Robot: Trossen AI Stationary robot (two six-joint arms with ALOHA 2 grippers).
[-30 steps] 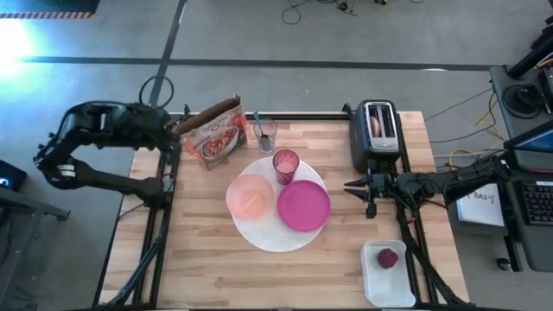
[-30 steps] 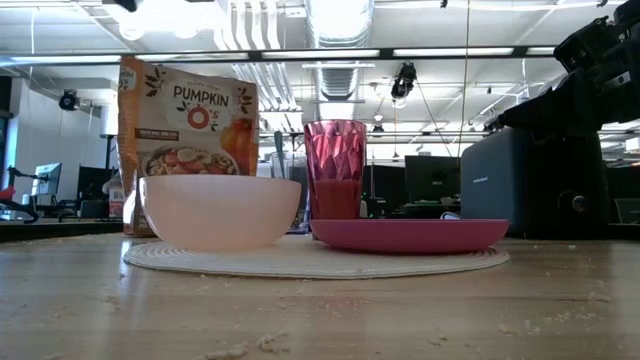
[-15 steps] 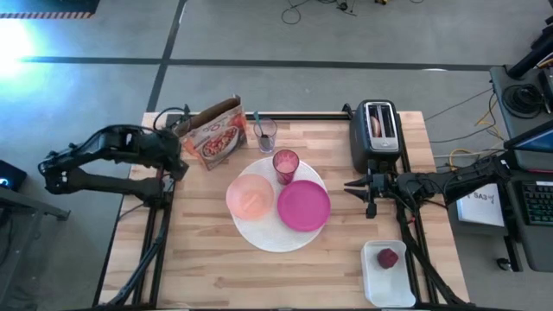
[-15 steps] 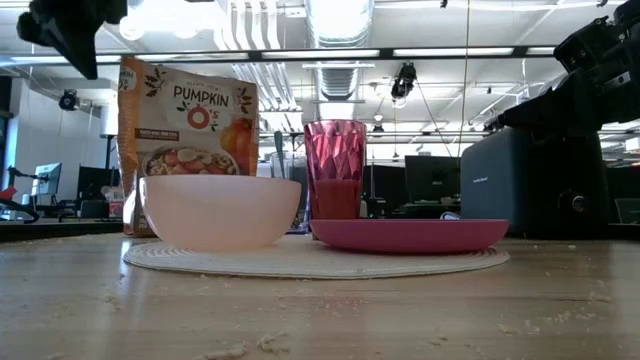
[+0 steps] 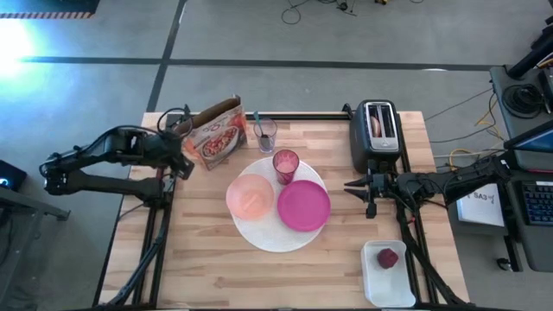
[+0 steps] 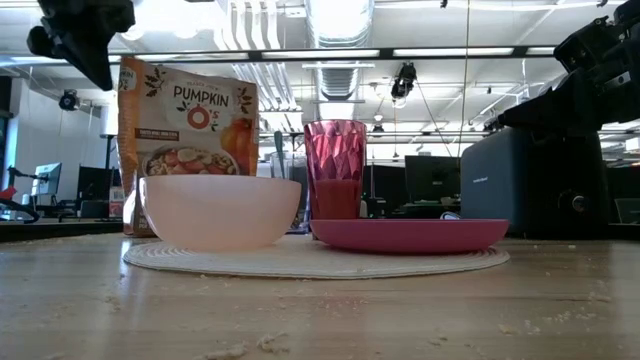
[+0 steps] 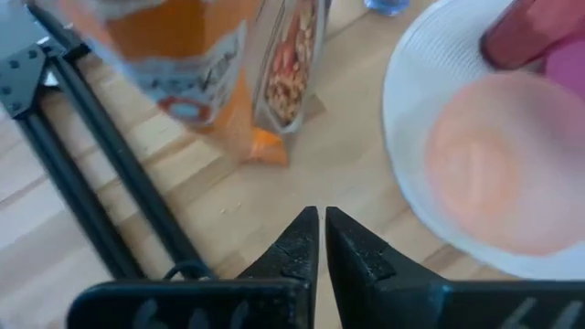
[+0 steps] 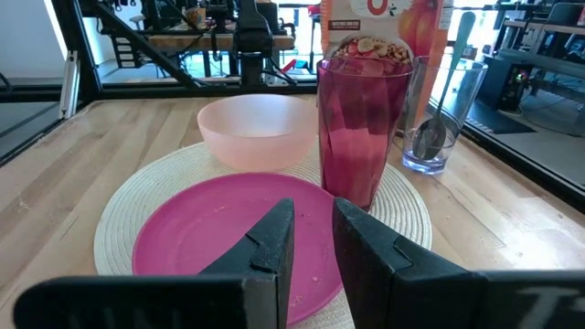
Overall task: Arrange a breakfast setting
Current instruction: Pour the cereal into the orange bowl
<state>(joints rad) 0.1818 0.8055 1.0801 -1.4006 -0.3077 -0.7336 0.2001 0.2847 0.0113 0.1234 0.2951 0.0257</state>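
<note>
The round white placemat (image 5: 268,231) lies mid-table. On it stand the magenta plate (image 5: 303,206), the peach bowl (image 5: 250,196) and the pink cup (image 5: 286,164). The teal-handled spoon (image 5: 257,119) stands in a clear glass (image 5: 265,135) behind them. A bagel (image 5: 374,123) sticks into the toaster's slot. The small red fruit (image 5: 388,257) lies in a white tray (image 5: 373,281). My left gripper (image 5: 186,164) is shut and empty. It hovers over the table's left edge, beside the cereal bag (image 5: 214,131), and also shows in the low view (image 6: 98,75). My right gripper (image 5: 348,187) is slightly open and empty, level, right of the plate and pointing at it.
The black toaster (image 5: 380,142) stands at the far right, just behind my right gripper. The cereal bag stands upright at the far left, also seen in the left wrist view (image 7: 228,73). Bare wood lies along the near edge (image 5: 259,281).
My left arm has unfolded from beyond the table's far left corner. Its gripper has gone toward the near edge and a little to the right, and come down beside the cereal bag. It stays shut.
</note>
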